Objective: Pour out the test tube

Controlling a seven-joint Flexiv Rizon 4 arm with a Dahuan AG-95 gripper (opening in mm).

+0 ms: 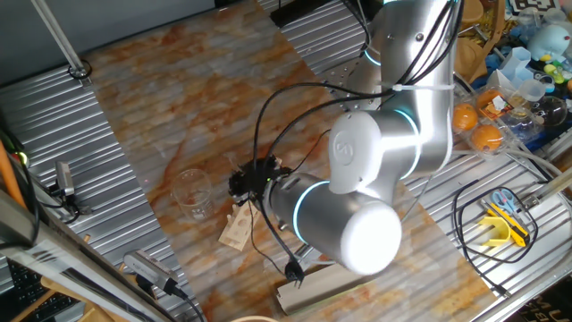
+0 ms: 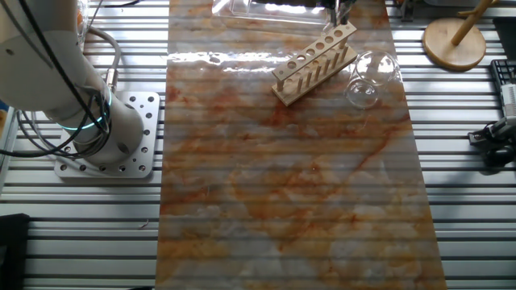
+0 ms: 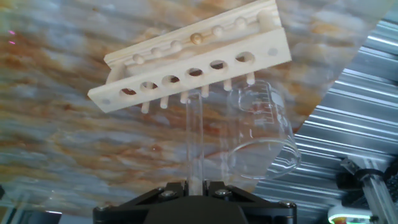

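test tube (image 3: 194,140) is being held clamped in the gripper (image 3: 194,184), poised above the rack (image 3: 189,53) and just beside the beaker (image 3: 261,134), so lifting appears done while pouring is being left outstanding.

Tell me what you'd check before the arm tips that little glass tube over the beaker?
1. Grip: the gripper is closed on the test tube: ok.
2. Tube clear of the wooden rack: its tip appears just out of a hole; cannot tell.
3. Beaker upright, mouth open: ok.
4. Tube mouth over the beaker: it sits beside the beaker, near the rack: not ok yet.
5. Liquid inside the tube: none visible; cannot tell.
6. Rack close against the beaker, which leaves little room to swing: cannot tell whether they touch.
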